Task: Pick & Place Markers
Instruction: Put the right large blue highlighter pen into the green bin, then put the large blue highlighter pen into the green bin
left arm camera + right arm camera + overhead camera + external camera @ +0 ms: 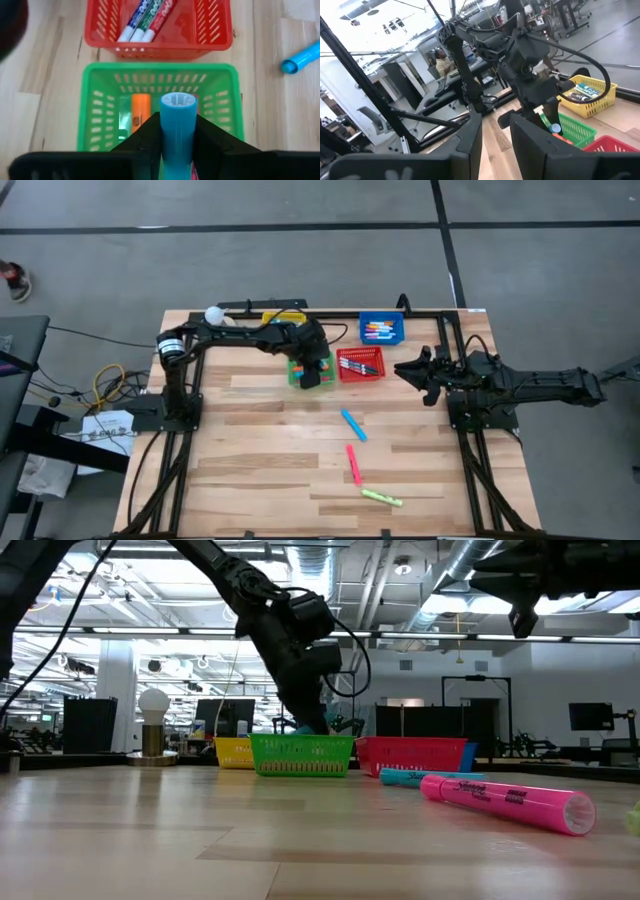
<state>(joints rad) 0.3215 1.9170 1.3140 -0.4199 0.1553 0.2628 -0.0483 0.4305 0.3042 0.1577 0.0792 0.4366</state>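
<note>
My left gripper (318,370) hangs over the green basket (100,80), shut on a blue marker (178,107). An orange marker (141,107) lies inside that basket. In the red basket (360,364) beside it lie several markers (147,17), and the blue basket (382,330) holds more. Three markers lie loose on the table: a blue one (353,424), a pink one (353,464) and a yellow-green one (381,498). My right gripper (408,368) waits drawn back at the table's right side, a little open, with nothing between its fingers (470,145). My left gripper pinches the blue marker's barrel (177,137) between its two fingers. The marker lies along the fingers and its round end (178,100) sticks out past their tips. The fingers slant down toward the table's right. The marker is lifted clear, above the inside of the green basket.
A yellow basket (283,317) stands at the far edge behind the green one. A white bulb-like thing (213,314) sits at the far left corner. Black frame rails (180,440) run along the table's left, right and far sides. Bare wood lies between the loose markers and the baskets.
</note>
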